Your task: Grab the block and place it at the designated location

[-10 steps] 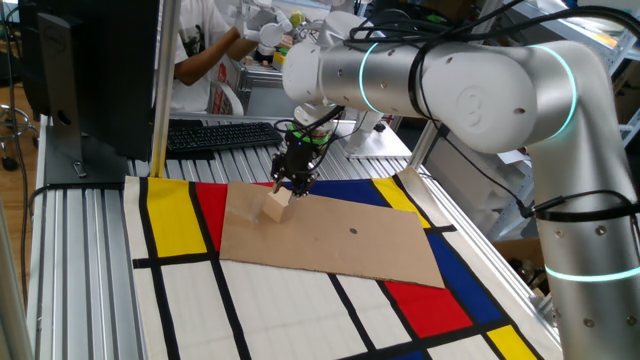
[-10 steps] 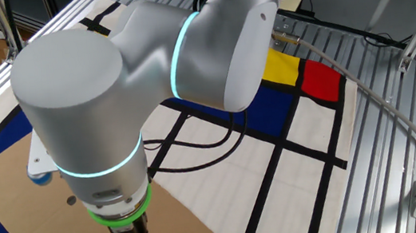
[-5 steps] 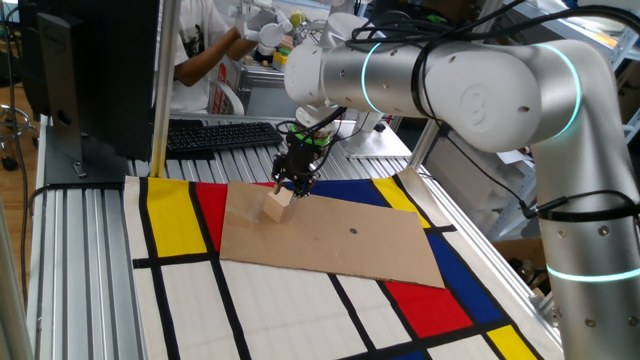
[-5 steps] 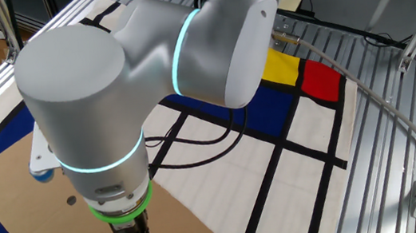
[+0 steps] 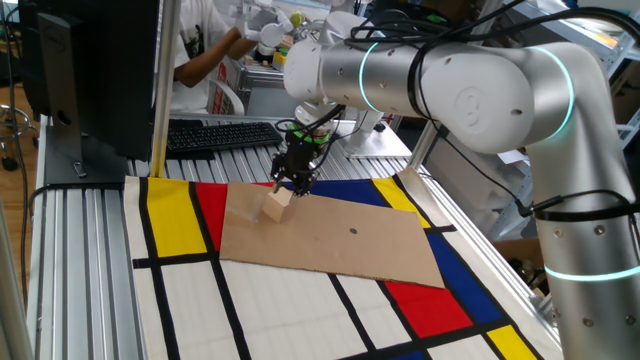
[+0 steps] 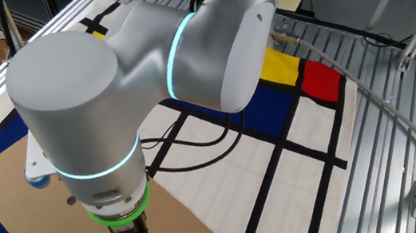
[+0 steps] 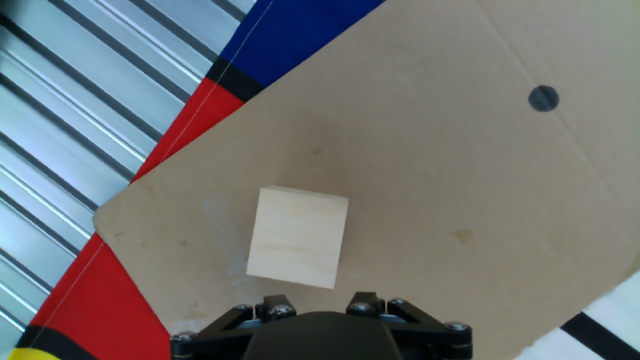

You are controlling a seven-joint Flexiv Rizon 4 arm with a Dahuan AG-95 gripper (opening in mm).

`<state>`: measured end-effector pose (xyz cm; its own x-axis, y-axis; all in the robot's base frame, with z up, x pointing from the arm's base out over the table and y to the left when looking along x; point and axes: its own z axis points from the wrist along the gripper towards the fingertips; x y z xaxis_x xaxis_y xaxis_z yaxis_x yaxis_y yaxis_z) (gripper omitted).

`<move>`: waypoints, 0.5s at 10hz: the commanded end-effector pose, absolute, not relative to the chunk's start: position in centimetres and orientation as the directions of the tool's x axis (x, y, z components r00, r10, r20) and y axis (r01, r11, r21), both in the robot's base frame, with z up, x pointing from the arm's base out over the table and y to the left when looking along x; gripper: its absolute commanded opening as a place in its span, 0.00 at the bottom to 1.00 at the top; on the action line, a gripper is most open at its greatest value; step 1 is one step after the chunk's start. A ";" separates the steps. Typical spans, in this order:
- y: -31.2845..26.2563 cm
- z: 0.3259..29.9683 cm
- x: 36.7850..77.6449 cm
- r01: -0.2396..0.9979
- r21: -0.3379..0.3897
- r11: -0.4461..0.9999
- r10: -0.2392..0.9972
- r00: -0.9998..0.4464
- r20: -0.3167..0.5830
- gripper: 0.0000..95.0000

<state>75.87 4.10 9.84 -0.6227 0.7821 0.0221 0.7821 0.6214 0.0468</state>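
While one fixed view hides the tool's spread, the hand view shows the block unclasped on cardboard.

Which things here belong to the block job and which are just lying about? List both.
Belongs to the job:
- block
- gripper
- cardboard sheet with the dark dot

Just lying about:
- keyboard
- colored grid mat
- monitor

You have one wooden block, one cardboard sheet with one dark dot, one checkered cloth, one keyboard.
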 end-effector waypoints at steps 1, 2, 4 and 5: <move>4.1 9.8 76.1 0.783 0.044 0.620 0.783 -0.622 0.031 0.60; 4.1 9.8 76.1 0.785 0.038 0.618 0.785 -0.619 0.025 0.60; 4.1 9.8 76.1 0.785 0.036 0.618 0.785 -0.619 0.008 0.60; 4.1 9.8 76.1 0.786 0.039 0.617 0.786 -0.618 0.005 0.60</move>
